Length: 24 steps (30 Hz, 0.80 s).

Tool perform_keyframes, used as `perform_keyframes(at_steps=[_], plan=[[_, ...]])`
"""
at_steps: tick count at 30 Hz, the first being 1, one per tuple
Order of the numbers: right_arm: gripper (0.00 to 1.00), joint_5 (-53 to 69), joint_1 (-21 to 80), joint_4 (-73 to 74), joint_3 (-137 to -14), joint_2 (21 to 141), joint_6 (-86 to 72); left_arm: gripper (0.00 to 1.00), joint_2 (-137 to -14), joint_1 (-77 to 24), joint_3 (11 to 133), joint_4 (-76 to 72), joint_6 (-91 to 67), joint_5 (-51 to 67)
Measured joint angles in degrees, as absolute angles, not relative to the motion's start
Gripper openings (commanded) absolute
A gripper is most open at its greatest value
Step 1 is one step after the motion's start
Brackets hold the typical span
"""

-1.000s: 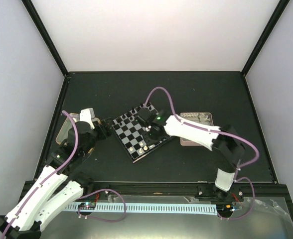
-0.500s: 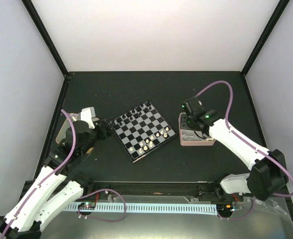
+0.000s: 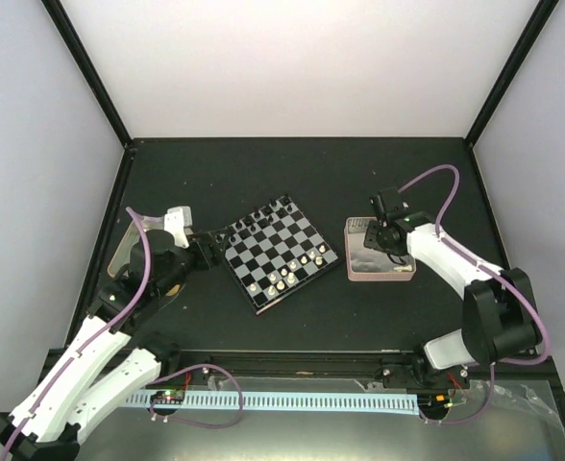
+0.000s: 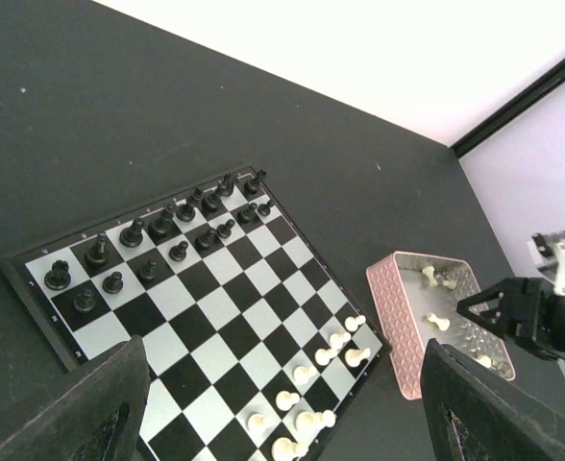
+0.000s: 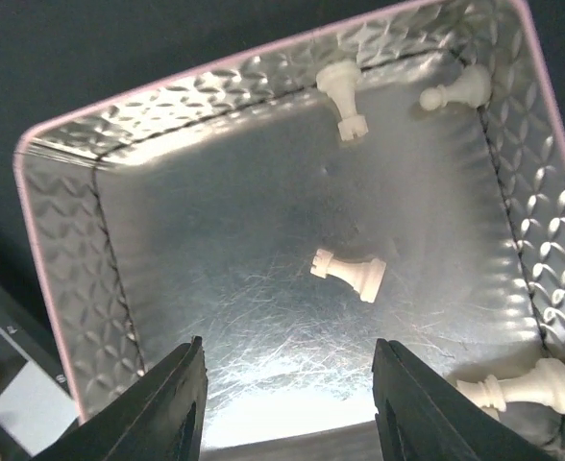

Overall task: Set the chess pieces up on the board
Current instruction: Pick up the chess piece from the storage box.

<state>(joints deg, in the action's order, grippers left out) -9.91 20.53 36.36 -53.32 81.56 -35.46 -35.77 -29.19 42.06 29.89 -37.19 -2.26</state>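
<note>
Above the tray [image 5: 57, 230], right jaws spread.

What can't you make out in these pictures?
1. Top view: chess pieces too small to tell kinds.
2. Left wrist view: board near corner cut off by the bottom edge and the left gripper.
3. Right wrist view: pink tray near side partly hidden by the right gripper.

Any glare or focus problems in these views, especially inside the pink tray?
Right wrist: glare whitens the pink tray's shiny floor at the frame's bottom; cream pieces stay legible. Left wrist: board sharp, left hand's fingers soft-edged. Top external: back wall blown out, pieces tiny.
</note>
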Motion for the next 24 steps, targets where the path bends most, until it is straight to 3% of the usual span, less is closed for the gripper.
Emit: perform_keyframes(at_steps=[13,24], plan=[[0.5,-8.43,19.14,33.12,-52.86,88.71,-34.81,0.79,-37.5,-29.19,42.06,28.64,-37.26,0.3],[0.45,-8.69,19.14,31.77,-52.9,92.23,-34.59,0.79,-38.0,-29.19,41.04,26.74,-37.74,1.52]])
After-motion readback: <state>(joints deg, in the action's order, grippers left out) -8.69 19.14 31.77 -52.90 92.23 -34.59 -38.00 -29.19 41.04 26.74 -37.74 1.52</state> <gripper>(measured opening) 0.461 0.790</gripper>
